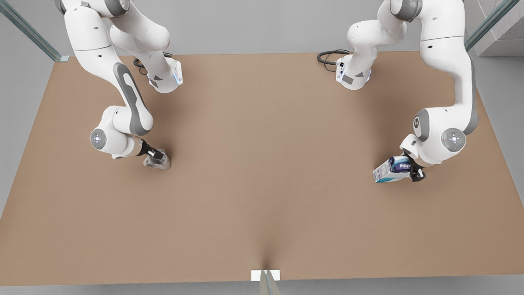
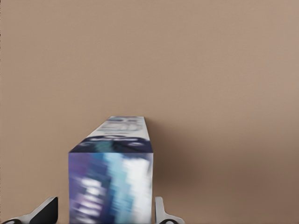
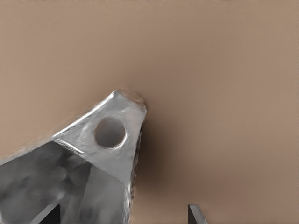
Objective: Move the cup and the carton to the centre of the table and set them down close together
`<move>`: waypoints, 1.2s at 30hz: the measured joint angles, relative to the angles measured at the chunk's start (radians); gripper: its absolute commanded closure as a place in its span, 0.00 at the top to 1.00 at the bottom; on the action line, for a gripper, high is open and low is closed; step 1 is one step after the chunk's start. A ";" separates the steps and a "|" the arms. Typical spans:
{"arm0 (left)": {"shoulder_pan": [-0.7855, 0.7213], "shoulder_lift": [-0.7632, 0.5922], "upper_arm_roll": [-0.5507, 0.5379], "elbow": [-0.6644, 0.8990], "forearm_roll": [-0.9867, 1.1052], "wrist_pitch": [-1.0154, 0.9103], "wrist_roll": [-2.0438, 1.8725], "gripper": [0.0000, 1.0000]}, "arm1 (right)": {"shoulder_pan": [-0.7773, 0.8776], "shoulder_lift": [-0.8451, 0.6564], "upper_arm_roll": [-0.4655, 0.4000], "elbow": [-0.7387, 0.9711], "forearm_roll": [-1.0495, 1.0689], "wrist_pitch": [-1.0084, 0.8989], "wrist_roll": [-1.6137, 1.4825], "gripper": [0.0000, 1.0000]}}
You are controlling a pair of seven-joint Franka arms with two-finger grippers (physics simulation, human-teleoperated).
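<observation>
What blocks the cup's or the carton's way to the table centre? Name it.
Nothing visible does. The cup, at the right hand, and the carton, between the left hand's fingers, sit far apart with only bare table between them.

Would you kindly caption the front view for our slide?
Two Franka arms at opposite table sides: right gripper at the cup, left gripper at the carton.

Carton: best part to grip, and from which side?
Grip the carton across its narrow width, fingers on the two long flat faces, coming end-on along its length. It lies tipped on the table, so those parallel sides are free. The left gripper already straddles it that way, apparently not yet closed.
</observation>
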 measured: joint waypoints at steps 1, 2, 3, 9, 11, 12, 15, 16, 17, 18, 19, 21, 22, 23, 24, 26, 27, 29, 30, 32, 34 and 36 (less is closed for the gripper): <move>-0.001 0.005 0.000 -0.010 0.000 0.022 0.000 0.99 | 0.000 0.006 0.000 0.000 0.000 0.001 -0.002 1.00; -0.002 0.010 0.000 -0.014 0.001 0.030 0.001 0.99 | -0.002 0.007 0.000 0.000 0.000 0.001 -0.002 1.00; -0.001 0.013 0.000 -0.017 0.001 0.036 0.001 0.98 | -0.006 0.008 0.000 0.000 0.000 0.002 -0.002 1.00; 0.000 0.009 0.000 -0.023 0.004 0.044 0.000 0.52 | 0.001 0.048 0.000 0.010 0.014 0.015 -0.005 0.76; 0.000 0.009 0.000 -0.023 0.005 0.046 0.000 0.49 | -0.001 0.048 0.000 0.011 0.014 0.011 -0.013 0.37; 0.000 0.009 0.000 -0.023 0.006 0.047 0.000 0.49 | 0.001 0.050 0.000 0.011 0.020 0.011 -0.013 0.29; -0.001 0.009 0.000 -0.023 0.007 0.048 0.000 0.49 | 0.004 0.054 0.000 0.023 0.038 0.008 -0.013 0.21; -0.002 0.009 0.000 -0.023 0.008 0.049 0.000 0.49 | 0.004 0.056 0.001 0.030 0.037 0.004 -0.013 0.21; -0.002 0.009 0.000 -0.023 0.009 0.050 0.000 0.49 | 0.005 0.061 0.002 0.036 0.037 0.002 -0.013 0.21; -0.002 0.009 0.000 -0.024 0.009 0.051 0.000 0.49 | 0.005 0.063 0.002 0.038 0.037 0.002 -0.013 0.21; -0.002 0.009 0.000 -0.024 0.010 0.054 0.000 0.49 | 0.006 0.067 0.002 0.038 0.037 0.002 -0.013 0.21; -0.002 0.009 0.000 -0.024 0.011 0.057 0.000 0.49 | 0.020 0.065 0.006 0.041 0.039 -0.001 -0.014 0.21; -0.002 0.009 0.000 -0.024 0.012 0.057 0.000 0.49 | 0.019 0.065 0.007 0.049 0.039 -0.002 -0.016 0.21; -0.002 0.009 0.000 -0.024 0.012 0.057 0.000 0.49 | 0.020 0.065 0.008 0.060 0.042 -0.013 -0.018 0.21; -0.003 0.009 0.000 -0.024 0.012 0.057 0.000 0.49 | 0.019 0.067 0.008 0.070 0.045 -0.016 -0.020 0.21; -0.006 0.006 0.000 -0.024 0.012 0.055 0.000 0.49 | 0.021 0.066 0.024 0.085 0.050 -0.021 -0.021 0.21; -0.008 0.004 0.000 -0.023 0.012 0.052 0.000 0.49 | 0.019 0.067 0.031 0.120 0.051 -0.066 -0.021 0.21; -0.008 -0.001 0.000 -0.023 0.009 0.051 0.001 0.49 | 0.033 0.124 0.095 0.247 0.051 -0.100 -0.009 0.21; -0.008 -0.009 -0.001 -0.023 0.008 0.050 0.000 0.49 | 0.084 0.164 0.098 0.330 0.056 -0.132 0.000 0.21; -0.008 -0.026 -0.002 -0.023 0.007 0.045 0.002 0.49 | 0.151 0.248 0.098 0.475 0.058 -0.137 0.002 0.21; -0.008 -0.031 -0.003 -0.023 0.005 0.048 0.002 0.49 | 0.248 0.370 0.088 0.685 0.070 -0.149 0.037 0.21; -0.009 -0.045 -0.004 -0.021 0.003 0.044 0.002 0.48 | 0.345 0.488 0.061 0.882 0.072 -0.152 0.082 0.21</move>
